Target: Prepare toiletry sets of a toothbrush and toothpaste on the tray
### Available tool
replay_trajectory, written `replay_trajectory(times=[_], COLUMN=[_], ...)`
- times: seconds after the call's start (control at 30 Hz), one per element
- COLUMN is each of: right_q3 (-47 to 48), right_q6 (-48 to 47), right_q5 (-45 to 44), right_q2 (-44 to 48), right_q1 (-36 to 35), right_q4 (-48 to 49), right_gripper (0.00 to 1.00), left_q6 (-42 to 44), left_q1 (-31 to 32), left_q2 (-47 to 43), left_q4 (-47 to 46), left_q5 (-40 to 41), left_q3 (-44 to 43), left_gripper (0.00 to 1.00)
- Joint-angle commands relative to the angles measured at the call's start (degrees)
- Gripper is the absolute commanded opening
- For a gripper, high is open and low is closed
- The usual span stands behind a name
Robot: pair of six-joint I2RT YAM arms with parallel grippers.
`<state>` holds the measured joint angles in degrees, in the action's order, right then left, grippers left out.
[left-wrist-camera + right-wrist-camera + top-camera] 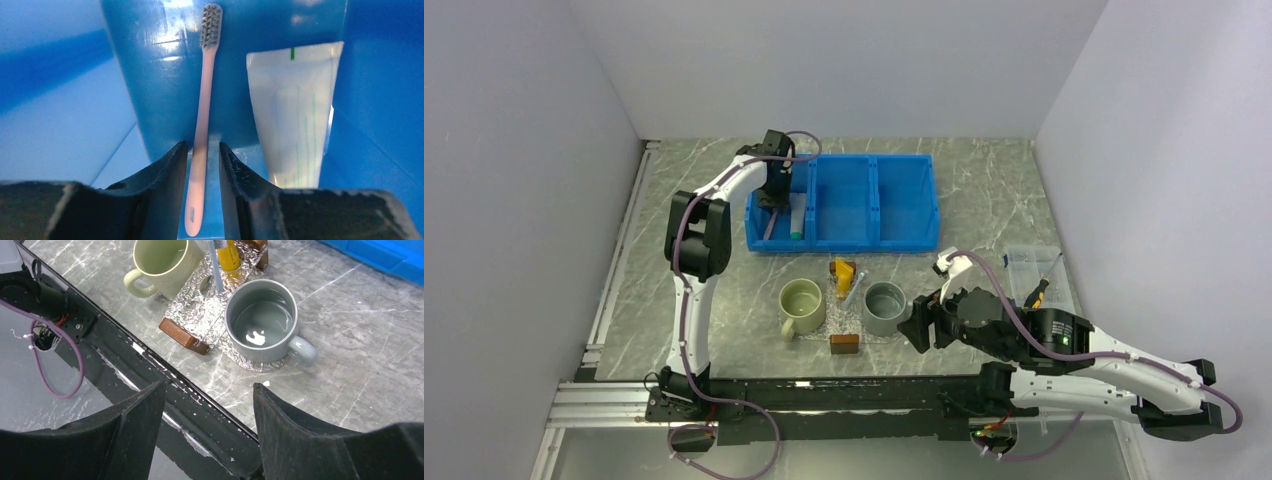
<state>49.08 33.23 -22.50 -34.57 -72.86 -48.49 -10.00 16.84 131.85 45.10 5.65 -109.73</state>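
Left hand low astride pink toothbrush

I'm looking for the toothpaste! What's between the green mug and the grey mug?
The glittery tray lies there, carrying a yellow toothpaste tube and a pale blue toothbrush. The right wrist view shows it clearest; the top view too.

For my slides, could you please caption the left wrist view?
Left gripper straddling pink toothbrush beside white toothpaste in blue bin.
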Motion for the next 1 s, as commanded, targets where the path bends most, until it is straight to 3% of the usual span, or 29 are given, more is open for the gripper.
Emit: replay_trajectory(times=[0.0, 0.17, 0.4, 0.5, 0.97], right_q3=[0.7, 1.1, 1.3, 1.5, 2.0], right_q6=[0.3, 0.2, 0.2, 0.0, -0.3], right_q5=[-0.9, -0.6, -0.6, -0.6, -0.4], right_q2=[0.6, 0.5, 0.2, 0.1, -0.5], right_q1=[0.0, 0.0, 0.0, 0.0, 0.0], right_q4=[-0.1, -0.1, 0.0, 0.0, 0.8], right_gripper=[0.67, 0.67, 0.67, 0.67, 0.67], left_q6=[0.2, 0.2, 0.3, 0.2, -1.6], left_q1=[-0.2, -0.2, -0.2, -0.2, -0.3], left_q2=[0.7, 1.3, 2.2, 1.8, -10.4], left_q4=[1.5, 2.0, 2.1, 2.0, -2.1], left_q5=[-0.2, -1.4, -2.7, -3.2, -3.8], left_q3=[0.8, 0.6, 1.3, 1.3, 4.8], left_gripper=[0.36, 0.35, 0.14, 0.00, 0.00])
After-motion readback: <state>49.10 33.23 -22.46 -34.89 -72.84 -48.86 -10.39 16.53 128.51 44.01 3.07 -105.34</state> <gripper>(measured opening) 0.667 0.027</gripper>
